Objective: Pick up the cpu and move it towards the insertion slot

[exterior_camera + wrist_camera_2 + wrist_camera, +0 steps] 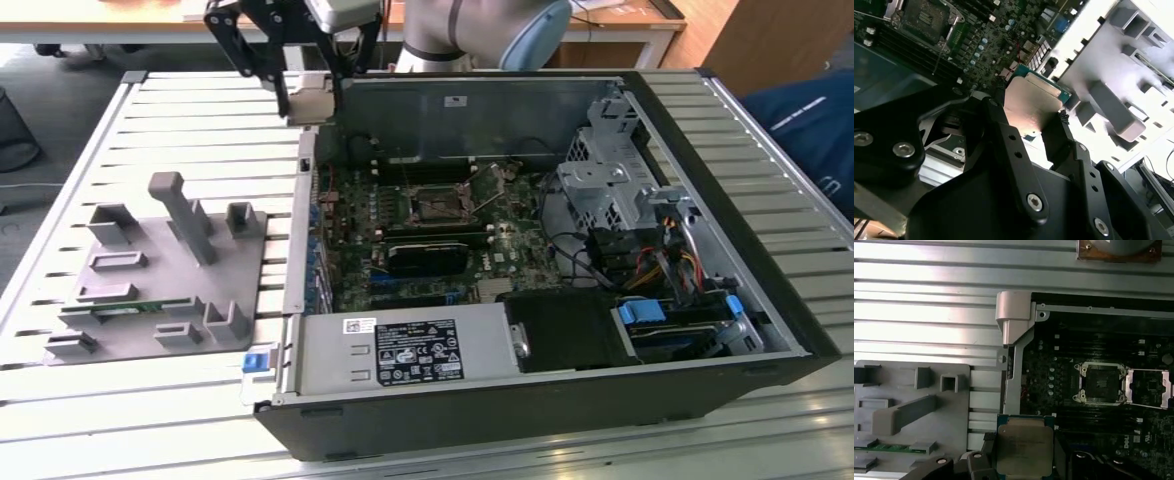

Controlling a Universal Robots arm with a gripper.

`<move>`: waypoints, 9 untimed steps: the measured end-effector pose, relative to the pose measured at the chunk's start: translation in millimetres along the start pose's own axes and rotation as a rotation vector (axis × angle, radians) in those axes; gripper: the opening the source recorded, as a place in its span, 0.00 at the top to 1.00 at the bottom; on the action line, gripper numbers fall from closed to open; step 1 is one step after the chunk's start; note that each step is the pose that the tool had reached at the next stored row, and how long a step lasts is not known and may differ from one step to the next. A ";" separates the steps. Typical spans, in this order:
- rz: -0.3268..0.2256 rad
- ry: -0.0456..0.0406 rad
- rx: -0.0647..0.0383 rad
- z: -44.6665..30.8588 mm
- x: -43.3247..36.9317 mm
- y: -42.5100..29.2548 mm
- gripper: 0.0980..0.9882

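Note:
My gripper (310, 100) hangs above the back left corner of the open computer case, shut on the cpu (310, 92), a flat square chip with a pale metal top. Both wrist views show the cpu (1034, 102) (1025, 445) pinched at two opposite edges between the black fingers (999, 120). The insertion slot (438, 203) is a square socket with a dark centre and silver frame in the middle of the motherboard, some way from the chip toward the exterior view's right. The insertion slot (1100, 383) (929, 17) has its metal cover (1149, 387) folded open beside it.
A grey plastic fixture (160, 270) with posts and recesses lies on the slatted table left of the case, a green memory stick (127, 310) in it. Inside the case (747, 250) are a black card (427, 258), a power supply (400, 350) and a drive cage (614, 190). A blue sleeve (814, 120) shows at far right.

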State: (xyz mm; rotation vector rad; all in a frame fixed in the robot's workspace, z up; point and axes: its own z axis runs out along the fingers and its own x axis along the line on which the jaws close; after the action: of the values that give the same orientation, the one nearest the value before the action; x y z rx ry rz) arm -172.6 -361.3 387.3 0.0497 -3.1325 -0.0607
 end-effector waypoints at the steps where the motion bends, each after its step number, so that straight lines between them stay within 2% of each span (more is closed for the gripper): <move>1: 0.000 0.0001 0.000 0.0 -2.8 0.9 0.50; 9: 0.000 0.0000 0.000 0.0 -26.7 6.5 0.50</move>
State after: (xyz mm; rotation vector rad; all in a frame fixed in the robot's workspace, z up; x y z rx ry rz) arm -146.2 -354.0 387.3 0.0498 -3.1324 -0.0606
